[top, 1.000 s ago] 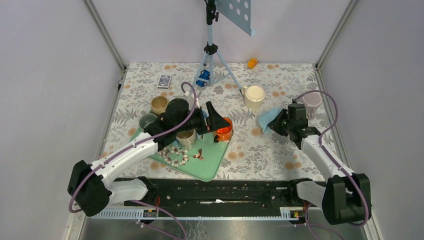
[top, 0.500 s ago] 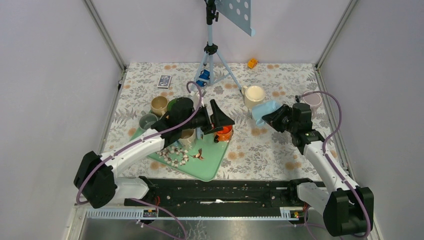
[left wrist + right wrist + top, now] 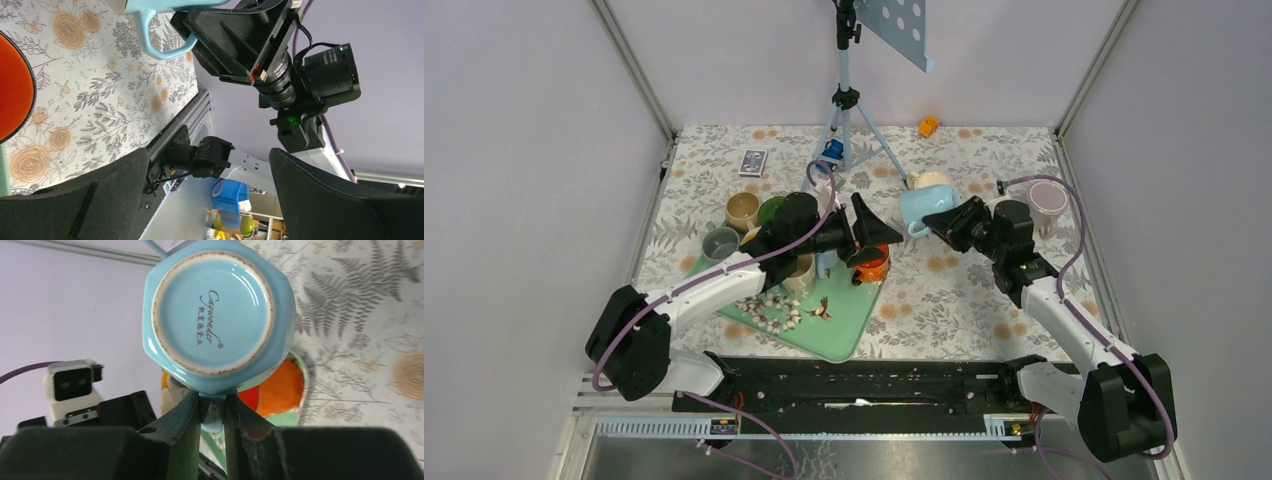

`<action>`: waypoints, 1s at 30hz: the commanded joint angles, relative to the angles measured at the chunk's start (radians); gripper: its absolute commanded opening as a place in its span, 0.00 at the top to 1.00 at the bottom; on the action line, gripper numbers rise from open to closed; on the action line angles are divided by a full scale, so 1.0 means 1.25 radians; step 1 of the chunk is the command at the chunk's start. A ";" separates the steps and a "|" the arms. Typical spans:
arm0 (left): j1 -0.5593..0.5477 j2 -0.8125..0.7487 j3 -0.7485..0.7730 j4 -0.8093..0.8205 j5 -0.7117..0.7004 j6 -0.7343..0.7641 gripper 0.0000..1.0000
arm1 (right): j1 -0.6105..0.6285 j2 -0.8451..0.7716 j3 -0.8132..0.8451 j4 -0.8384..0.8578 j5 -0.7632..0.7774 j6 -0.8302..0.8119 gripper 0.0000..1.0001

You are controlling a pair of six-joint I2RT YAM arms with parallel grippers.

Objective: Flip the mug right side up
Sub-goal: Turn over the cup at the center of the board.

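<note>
Mug (image 3: pixel 919 210), light blue, is pinched by its handle between the fingers of the right gripper (image 3: pixel 939 222). It hangs above the table (image 3: pixel 944 300) with its base (image 3: pixel 212 305) facing the right wrist camera. A cream cup (image 3: pixel 936 181) stands close at its 12 o'clock. At 8 o'clock from the mug, not touching it, the left gripper (image 3: pixel 874 237) has its 2 fingers spread wide, high above the orange bowl (image 3: pixel 876 267) on the green tray (image 3: pixel 824 335).
</note>
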State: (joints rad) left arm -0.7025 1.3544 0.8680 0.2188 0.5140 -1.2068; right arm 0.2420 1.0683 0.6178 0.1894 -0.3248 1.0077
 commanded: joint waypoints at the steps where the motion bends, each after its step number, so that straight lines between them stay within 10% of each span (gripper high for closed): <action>1: 0.002 0.013 -0.009 0.110 0.014 -0.067 0.08 | 0.047 0.005 0.035 0.240 -0.009 0.079 1.00; 30: 0.065 0.075 -0.068 0.429 -0.011 -0.331 0.58 | 0.194 0.102 0.048 0.499 0.030 0.257 1.00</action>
State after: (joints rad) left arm -0.6250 1.4616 0.7841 0.6079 0.4984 -1.5887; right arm 0.4664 1.1999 0.6212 0.6212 -0.2867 1.2877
